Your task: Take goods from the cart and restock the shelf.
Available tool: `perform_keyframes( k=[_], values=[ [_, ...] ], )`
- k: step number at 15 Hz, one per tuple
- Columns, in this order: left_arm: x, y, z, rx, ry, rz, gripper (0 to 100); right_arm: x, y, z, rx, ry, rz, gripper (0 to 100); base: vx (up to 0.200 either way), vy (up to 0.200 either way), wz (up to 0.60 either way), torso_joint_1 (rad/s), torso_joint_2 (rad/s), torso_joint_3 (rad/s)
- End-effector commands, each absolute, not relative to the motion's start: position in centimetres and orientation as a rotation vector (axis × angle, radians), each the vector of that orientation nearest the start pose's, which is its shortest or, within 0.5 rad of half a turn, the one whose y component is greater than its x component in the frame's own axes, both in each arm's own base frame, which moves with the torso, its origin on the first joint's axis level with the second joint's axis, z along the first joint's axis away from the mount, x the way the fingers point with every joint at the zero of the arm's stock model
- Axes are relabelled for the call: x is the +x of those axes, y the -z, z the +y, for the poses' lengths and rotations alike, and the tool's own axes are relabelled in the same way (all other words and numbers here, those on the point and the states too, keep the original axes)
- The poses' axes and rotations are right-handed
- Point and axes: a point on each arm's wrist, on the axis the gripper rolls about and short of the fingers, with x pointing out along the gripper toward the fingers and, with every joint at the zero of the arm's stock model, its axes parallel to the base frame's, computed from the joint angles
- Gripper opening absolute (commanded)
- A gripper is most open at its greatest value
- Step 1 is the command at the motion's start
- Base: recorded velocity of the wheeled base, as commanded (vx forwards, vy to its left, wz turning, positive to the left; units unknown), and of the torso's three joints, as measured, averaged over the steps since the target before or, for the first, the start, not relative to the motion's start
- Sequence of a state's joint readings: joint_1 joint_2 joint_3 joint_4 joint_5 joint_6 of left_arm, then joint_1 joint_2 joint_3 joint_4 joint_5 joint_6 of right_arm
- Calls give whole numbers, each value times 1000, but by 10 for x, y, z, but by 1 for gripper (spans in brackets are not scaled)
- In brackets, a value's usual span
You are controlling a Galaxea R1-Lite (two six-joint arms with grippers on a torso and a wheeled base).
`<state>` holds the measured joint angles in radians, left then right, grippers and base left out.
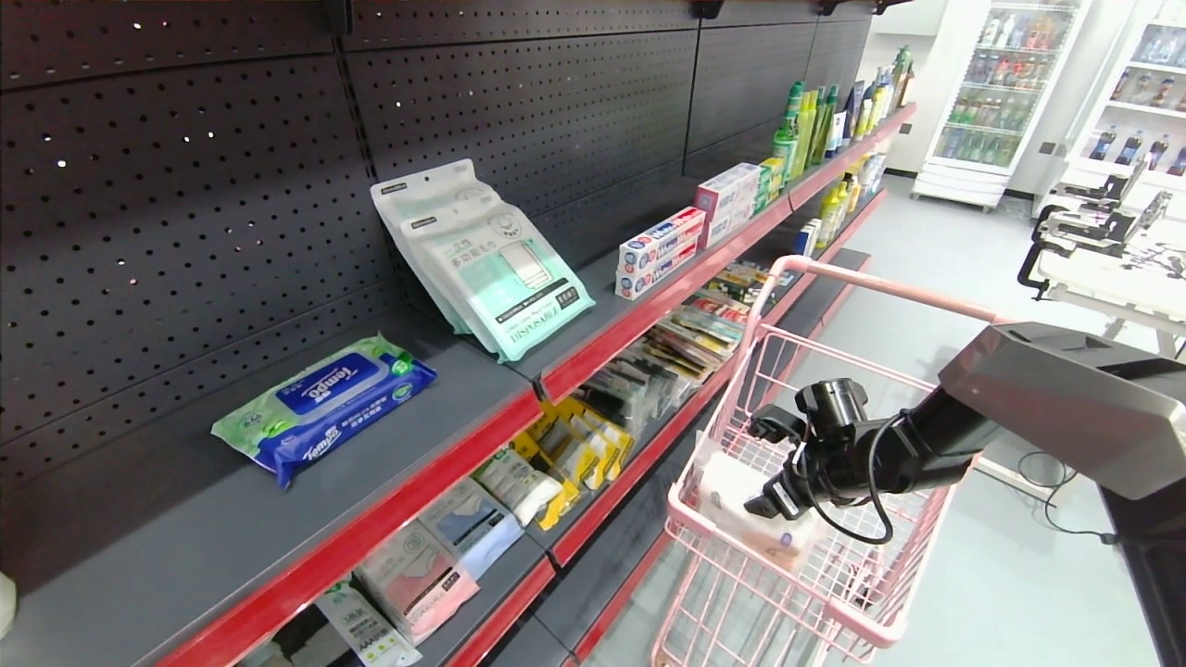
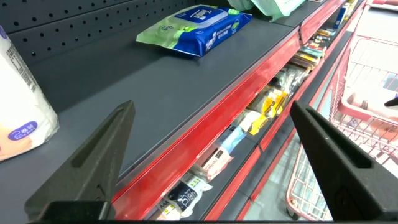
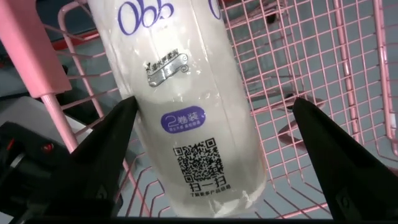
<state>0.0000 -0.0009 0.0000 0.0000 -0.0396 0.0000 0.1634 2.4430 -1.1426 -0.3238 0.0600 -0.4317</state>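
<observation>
Cart holds white wrapped pack.

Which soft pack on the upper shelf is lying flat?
The blue wet-wipes pack; the mint-green pouches beside it stand tilted, leaning back against the pegboard.

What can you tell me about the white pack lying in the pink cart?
The white pack is a long, rounded bundle in glossy, soft-looking plastic wrap, with purple print, a small purple label and a black square code. It lies inside the pink wire cart, near a corner of the basket. The right gripper hangs open over it, one finger on either side; whether they touch it is unclear.
</observation>
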Motion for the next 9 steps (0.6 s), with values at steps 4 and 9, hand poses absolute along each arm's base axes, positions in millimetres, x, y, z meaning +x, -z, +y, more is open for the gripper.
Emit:
perform_keyframes(
  k=[4, 9],
  values=[
    [-23, -75, -1, 0, 40, 0, 100, 400, 34, 68, -415, -471, 892, 100, 0, 0, 0, 0, 0, 0],
    [-23, -75, -1, 0, 40, 0, 100, 395, 36, 77, -422, -496, 900, 100, 0, 0, 0, 0, 0, 0]
  ],
)
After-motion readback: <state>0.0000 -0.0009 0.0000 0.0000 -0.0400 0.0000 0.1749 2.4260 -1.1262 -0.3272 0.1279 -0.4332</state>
